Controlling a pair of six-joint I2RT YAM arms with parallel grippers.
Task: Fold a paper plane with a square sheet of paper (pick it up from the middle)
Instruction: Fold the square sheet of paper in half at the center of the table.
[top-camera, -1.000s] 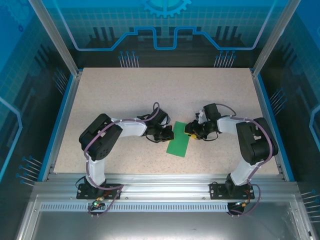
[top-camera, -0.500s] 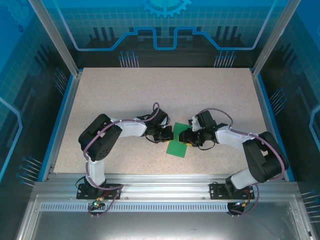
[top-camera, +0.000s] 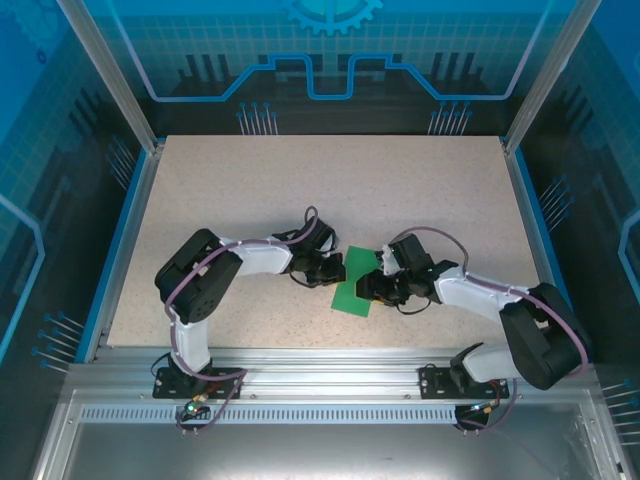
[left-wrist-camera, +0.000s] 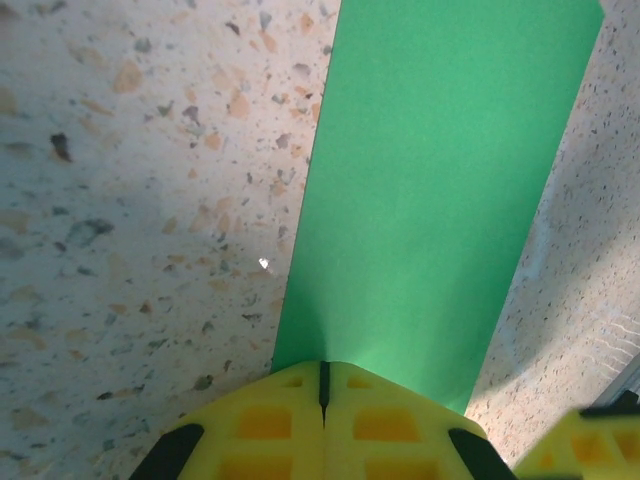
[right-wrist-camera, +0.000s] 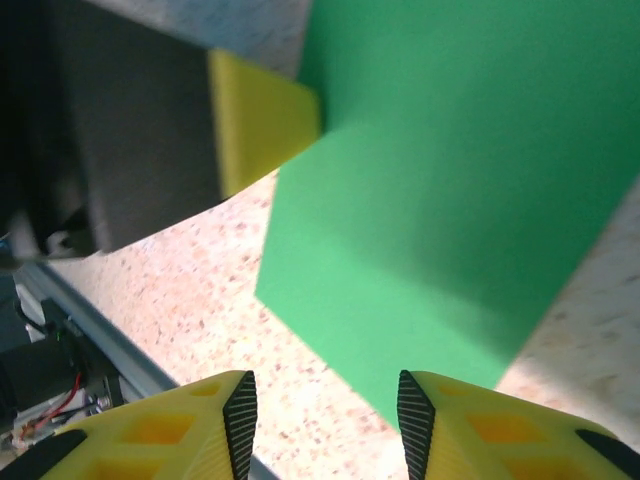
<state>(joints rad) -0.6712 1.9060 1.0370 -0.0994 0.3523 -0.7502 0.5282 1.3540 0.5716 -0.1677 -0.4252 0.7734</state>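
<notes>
L gripper closed, tips on left edge of green paper, flat on table. R gripper jaws apart, empty, at paper's right side.

— How many sheets of paper are counted?
— One green sheet of paper is counted.
— And hands?
— Two are counted, the left hand and the right hand, over one tabletop.

No legible txt, labels, brands, nos or signs in any view
</notes>
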